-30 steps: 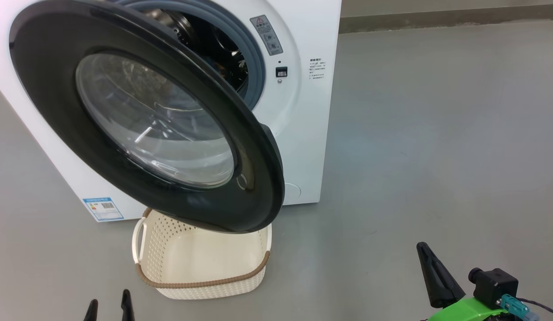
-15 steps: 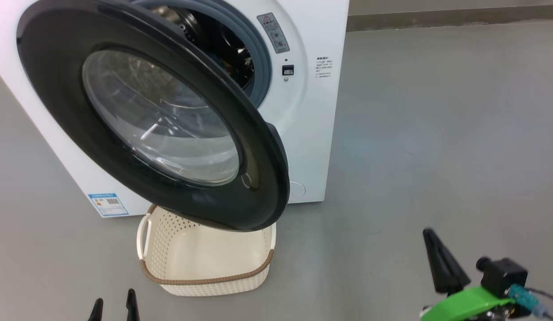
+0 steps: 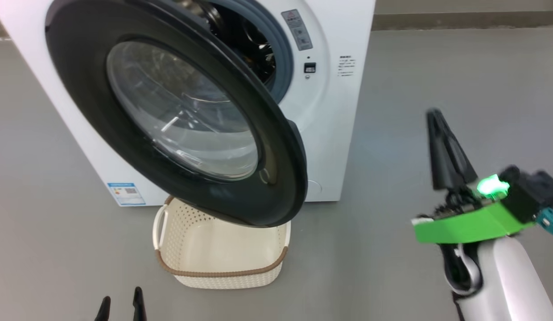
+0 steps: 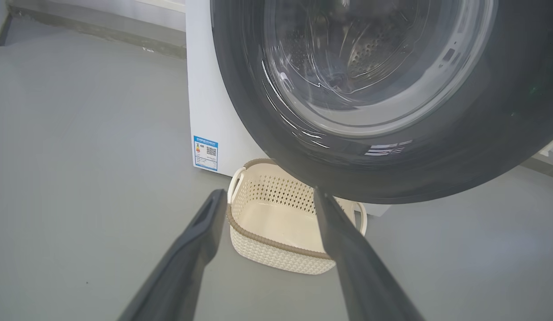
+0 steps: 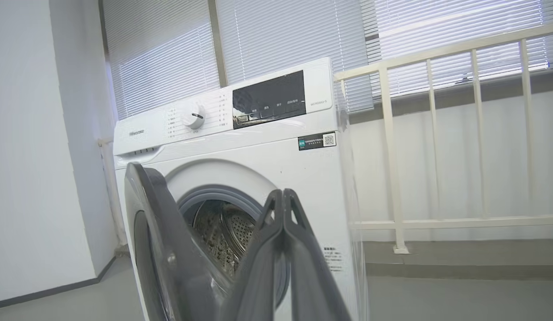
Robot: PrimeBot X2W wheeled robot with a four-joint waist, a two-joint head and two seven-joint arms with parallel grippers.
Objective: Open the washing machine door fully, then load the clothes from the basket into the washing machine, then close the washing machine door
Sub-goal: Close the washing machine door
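The right arm comes up from the near right, its pale forearm (image 3: 504, 276) rising steeply to a green bracket (image 3: 464, 223) at the wrist. The right gripper (image 3: 434, 117) points up and away toward the far floor (image 3: 459, 67). Its two dark fingers (image 3: 446, 156) are pressed flat together with nothing between them, and they look a little blurred in the head view. The washer (image 3: 343, 111) stands to the far left of this gripper. The door (image 3: 183, 120) is swung out on its left hinge, and its free edge is the part nearest the gripper, clearly apart from it. In the right wrist view the right gripper (image 5: 283, 195) aims at the washer (image 5: 303, 169) front. There the door (image 5: 160, 232) edge is just left of the fingers and the steel drum (image 5: 223, 232) shows behind them. The left arm is held low at the near left, with the left gripper (image 3: 121, 302) showing as two fingertips spread apart and pointing far. They hold nothing. The basket (image 3: 218, 273) stands on the floor just far and right of them, close before the washer, and the door's lower rim hangs over its far part. In the left wrist view the left gripper (image 4: 267, 195) frames the basket (image 4: 276, 243) between its open fingers (image 4: 187, 254), beyond the tips, with the door (image 4: 258, 111) looming above it.
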